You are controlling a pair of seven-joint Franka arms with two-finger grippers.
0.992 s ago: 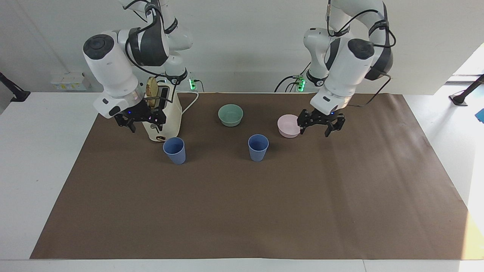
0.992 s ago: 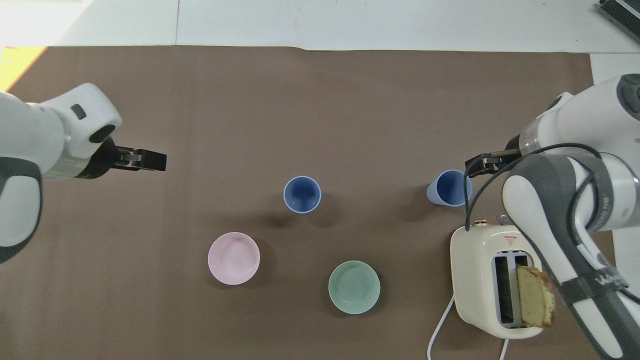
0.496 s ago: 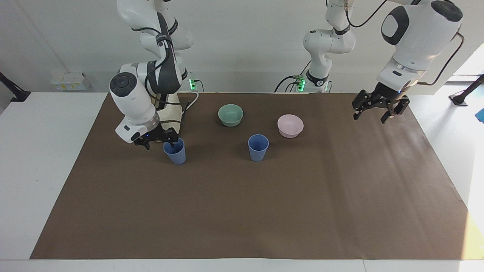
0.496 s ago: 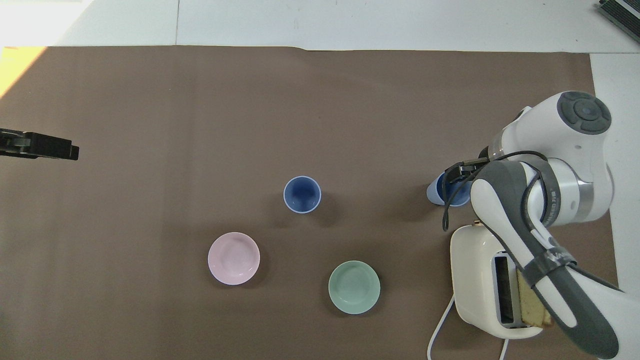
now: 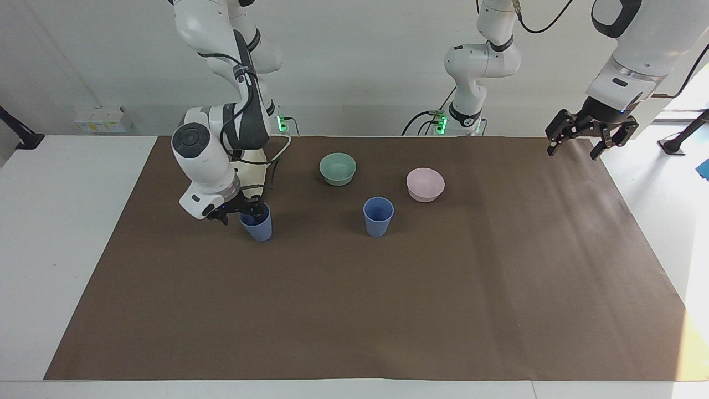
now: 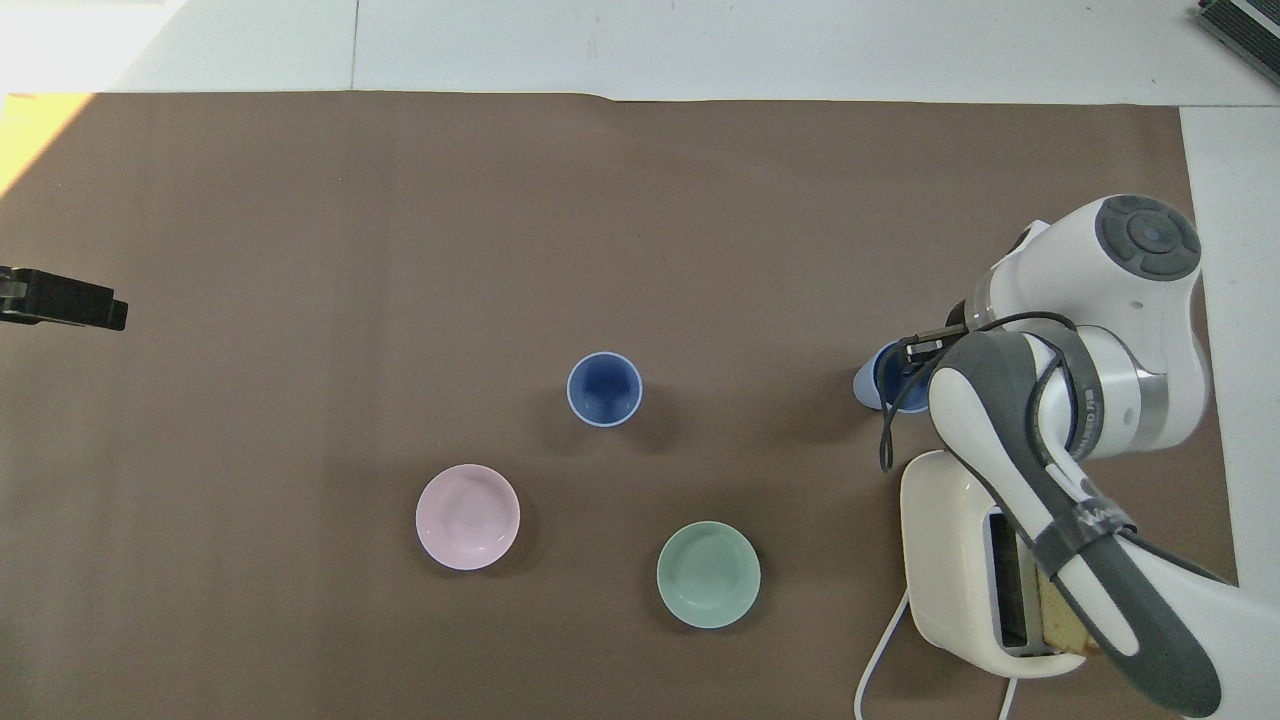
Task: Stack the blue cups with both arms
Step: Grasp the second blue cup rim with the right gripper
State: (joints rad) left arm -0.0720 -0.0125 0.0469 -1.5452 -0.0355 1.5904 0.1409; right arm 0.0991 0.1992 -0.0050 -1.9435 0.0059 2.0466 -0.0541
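We note two blue cups upright on the table: one (image 5: 378, 216) mid-table near the pink bowl (image 5: 425, 184); the other (image 5: 257, 224) beside the toaster (image 6: 955, 560), right tool (image 5: 239, 211) at its rim, grip unclear. Left tool (image 5: 590, 132) raised over the left arm's end, fingers apart.

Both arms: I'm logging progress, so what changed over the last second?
The right gripper dropped onto the rim of the blue cup beside the toaster. The left gripper swung up from the pink bowl toward the table's end. Cups and bowls stayed put.
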